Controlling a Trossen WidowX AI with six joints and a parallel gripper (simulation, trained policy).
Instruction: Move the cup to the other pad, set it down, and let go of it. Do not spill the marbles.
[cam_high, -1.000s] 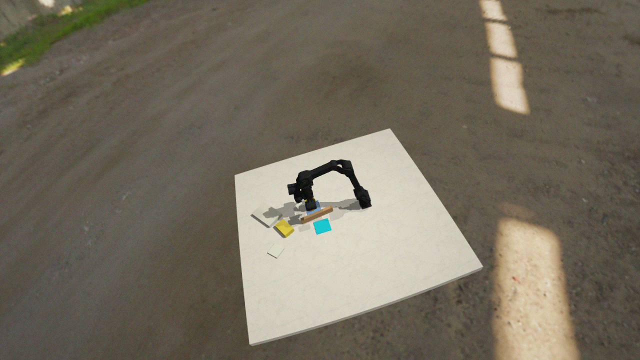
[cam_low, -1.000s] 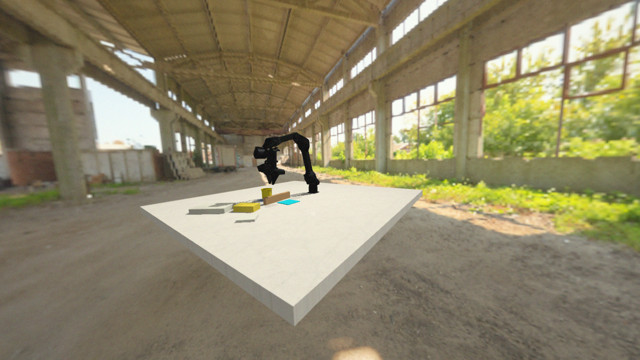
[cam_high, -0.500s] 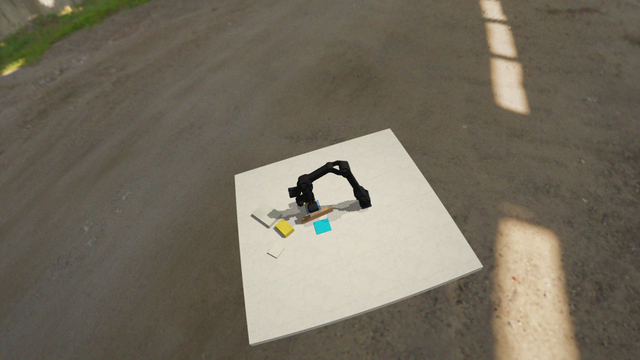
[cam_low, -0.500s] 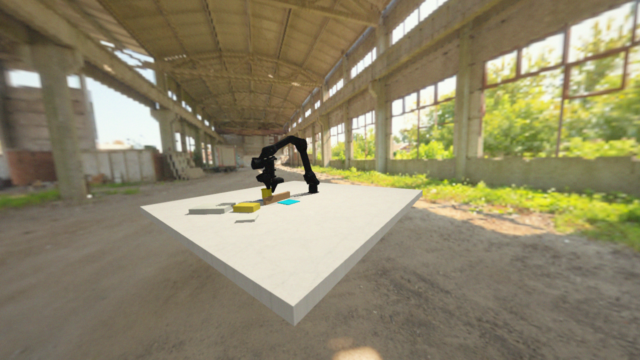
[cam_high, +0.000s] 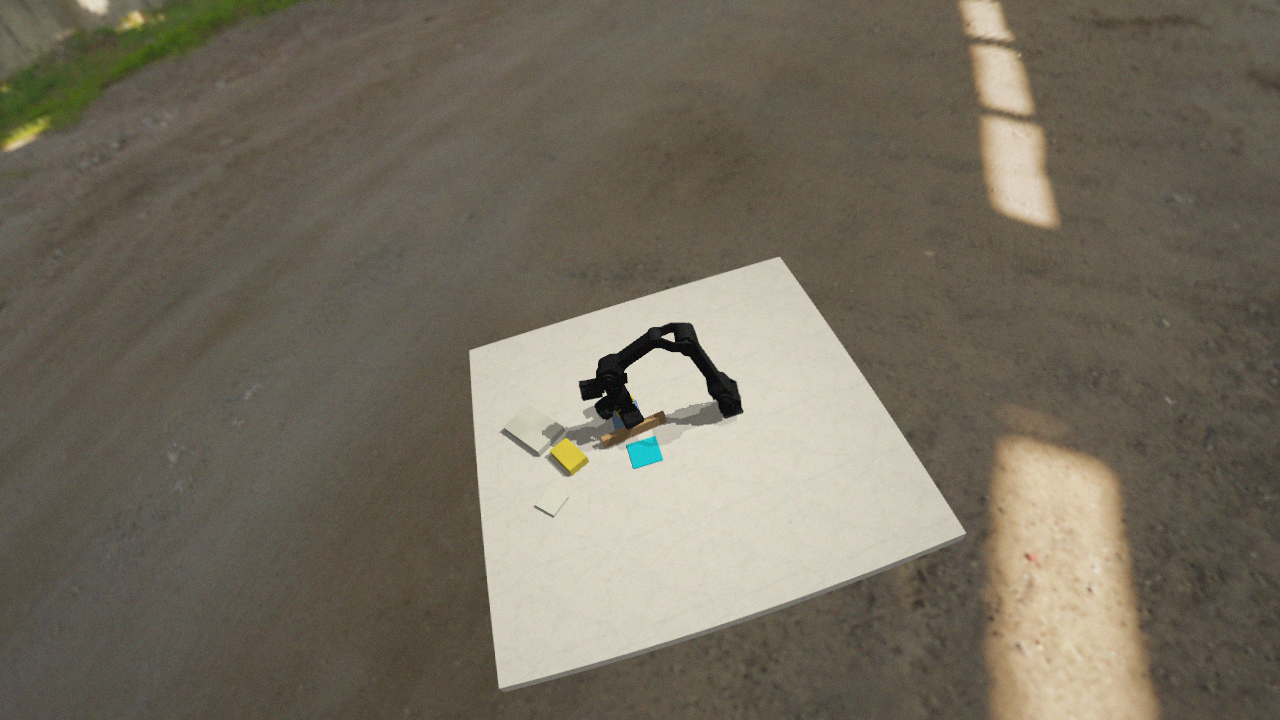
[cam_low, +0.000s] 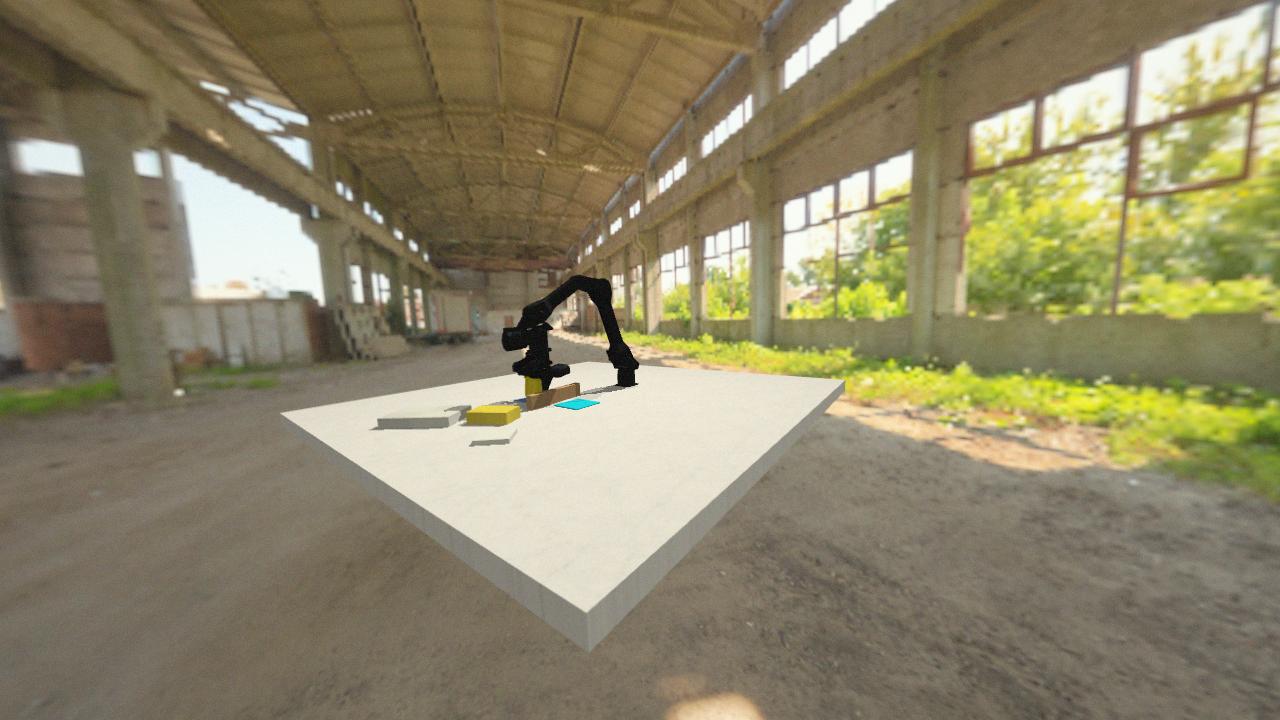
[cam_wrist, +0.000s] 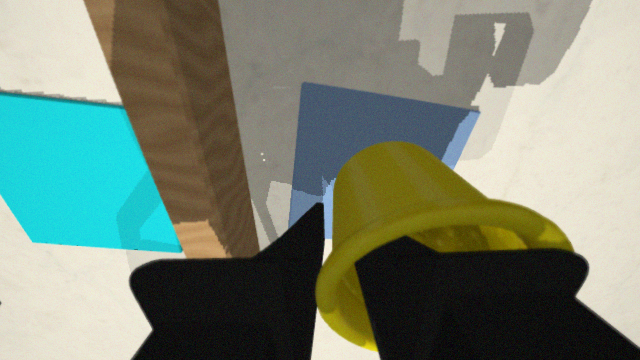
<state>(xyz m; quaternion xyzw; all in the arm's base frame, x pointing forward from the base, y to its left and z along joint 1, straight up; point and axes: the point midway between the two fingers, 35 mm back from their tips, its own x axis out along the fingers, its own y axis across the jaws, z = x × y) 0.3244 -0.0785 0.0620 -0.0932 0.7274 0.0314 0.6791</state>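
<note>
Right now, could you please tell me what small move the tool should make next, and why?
I would probably raise the tool gently, keeping the cup level: its fingers pinch the cup's wall, and the wooden bar stands between it and the cyan pad.

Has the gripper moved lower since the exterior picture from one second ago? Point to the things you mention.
Yes, downward: its fingers now reach the yellow cup (cam_low: 533, 385) (cam_wrist: 400, 185); earlier they hung above it.
</note>
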